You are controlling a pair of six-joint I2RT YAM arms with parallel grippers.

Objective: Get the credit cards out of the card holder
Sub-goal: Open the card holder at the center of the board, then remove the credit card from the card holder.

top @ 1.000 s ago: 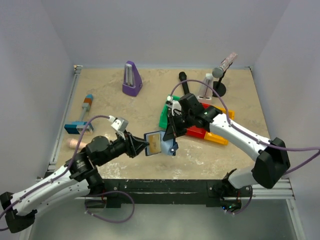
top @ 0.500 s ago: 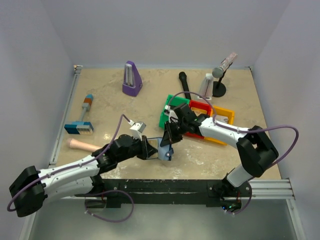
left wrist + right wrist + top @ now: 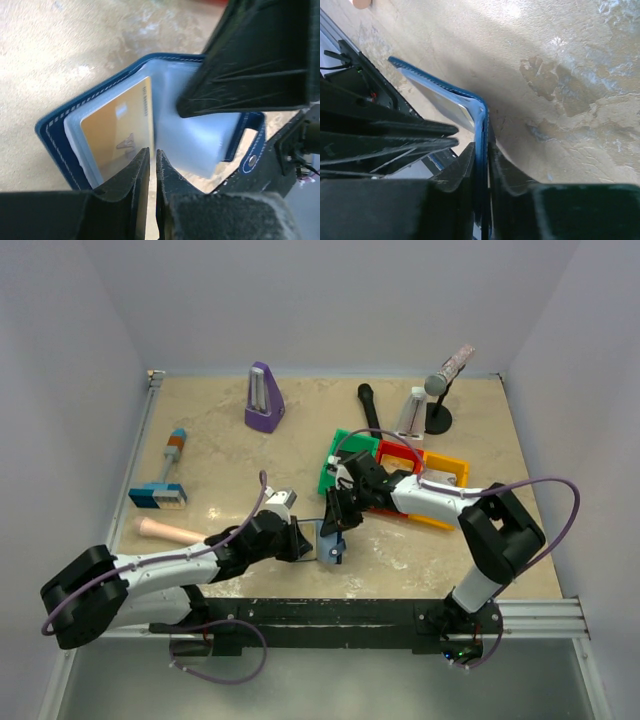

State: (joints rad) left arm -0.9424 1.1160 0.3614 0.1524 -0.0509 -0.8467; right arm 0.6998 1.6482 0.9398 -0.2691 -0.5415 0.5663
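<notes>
Card holder (image 3: 328, 540) standing open between your two arms, near the front edge of the desk (image 3: 250, 470). Your right claw (image 3: 481, 155) is clamped on its navy cover, with the blue edge pinched between the fingers. Your left claw (image 3: 150, 152) is drawn almost together, leaving a thin slit, at the lower corner of the gold credit card (image 3: 117, 132) in the pale left panel; whether it pinches that card cannot be told

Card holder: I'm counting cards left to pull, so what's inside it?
One gold card sits in a clear pocket of the card holder. The right end effector covers part of the pale sleeves, so cards there, or behind the gold one, can't be seen.
</notes>
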